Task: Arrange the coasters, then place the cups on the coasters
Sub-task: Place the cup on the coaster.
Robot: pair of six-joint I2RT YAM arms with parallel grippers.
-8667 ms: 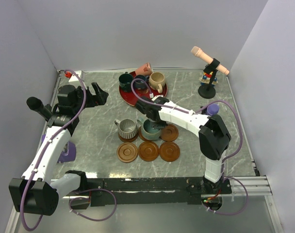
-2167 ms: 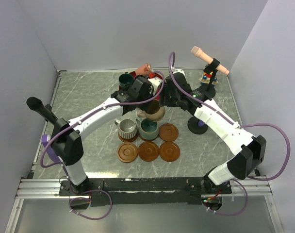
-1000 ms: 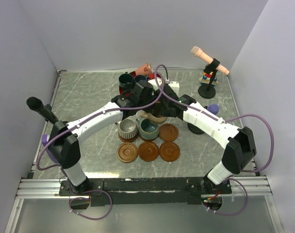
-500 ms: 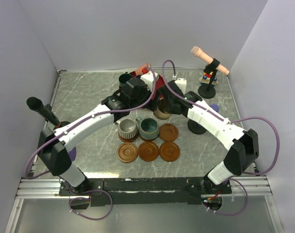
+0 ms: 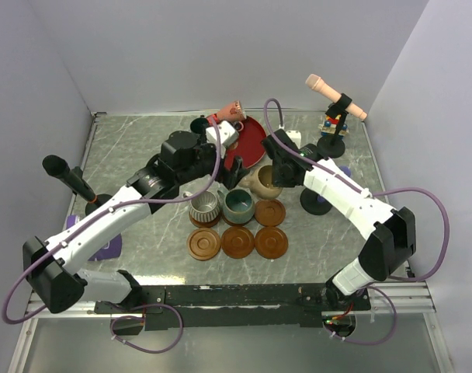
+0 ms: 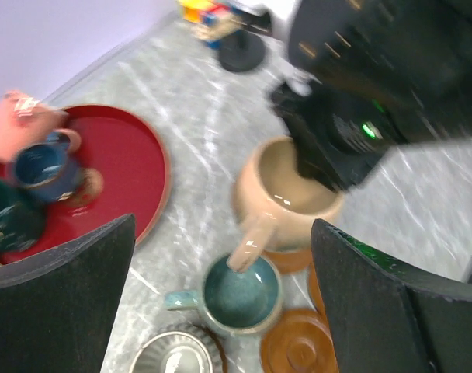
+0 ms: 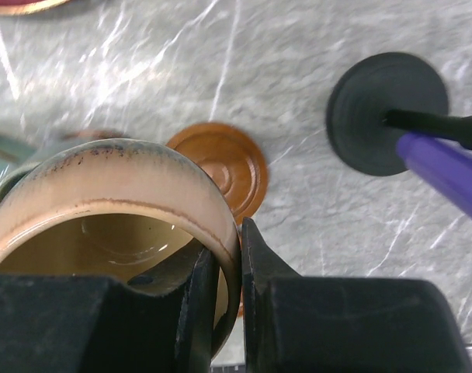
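Left gripper (image 6: 220,229) has let go, jaws wide; right gripper (image 7: 228,256) alone pinches cup (image 7: 112,186) rim near bare coaster (image 7: 224,163): handover done

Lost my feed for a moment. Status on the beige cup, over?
Left gripper open, holding nothing. Right gripper shut on beige cup rim; cup not yet down on bare coaster. Teal cup close beside that coaster.

My left hand (image 6: 220,231): sprung wide, off the beige cup (image 6: 286,194), drawn back.
My right hand (image 7: 227,268): now alone pinching its rim.
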